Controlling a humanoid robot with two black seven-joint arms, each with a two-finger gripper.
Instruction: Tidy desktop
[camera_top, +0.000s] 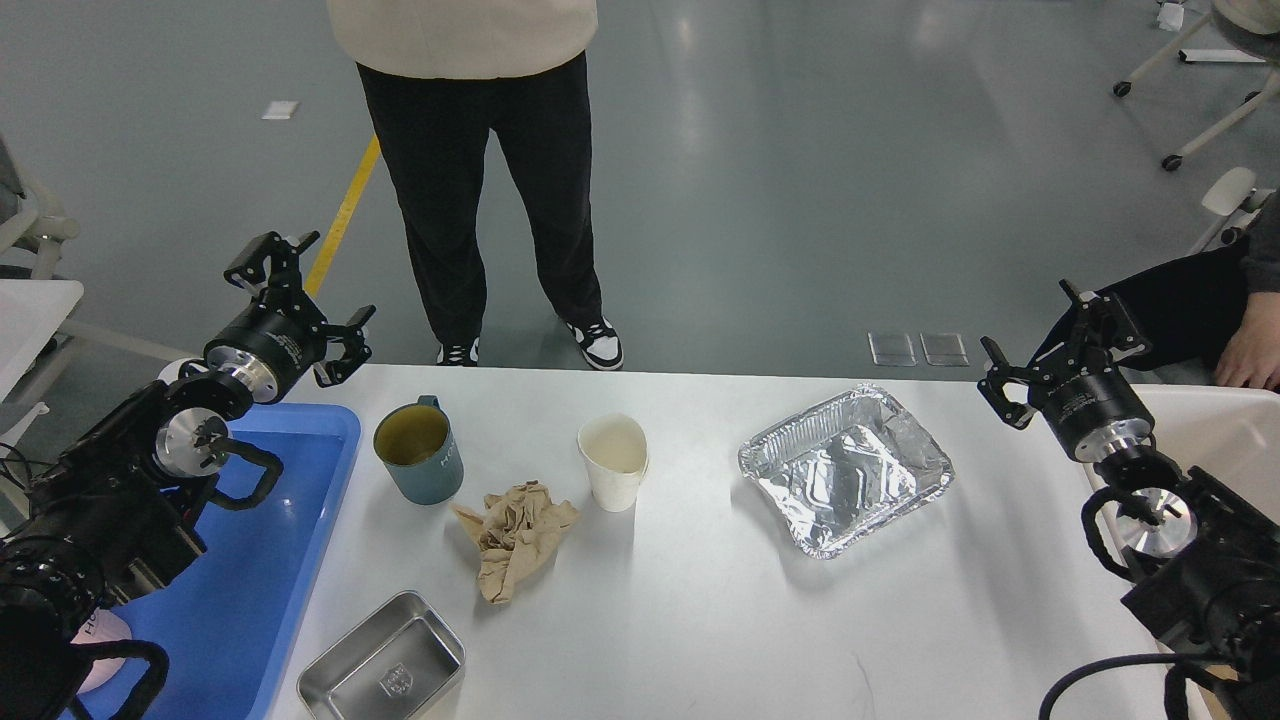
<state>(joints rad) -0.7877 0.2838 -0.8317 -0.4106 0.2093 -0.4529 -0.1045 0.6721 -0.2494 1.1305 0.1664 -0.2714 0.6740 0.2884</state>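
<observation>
The white desktop (700, 600) fills the lower middle of the head view. On it stand a teal mug (418, 453), a white paper cup (613, 462), a crumpled brown paper (513, 535), a foil tray (843, 468) and a steel tin (385, 666) at the front edge. My left gripper (300, 295) is open and empty, raised above the desktop's far left corner. My right gripper (1050, 335) is open and empty, raised above the far right edge.
A blue plastic tray (270, 560) lies at the left under my left arm. A cream-white bin (1220, 440) stands at the right. A person (490, 170) stands just behind the desktop's far edge. Another person's hand (1250, 355) rests at the far right.
</observation>
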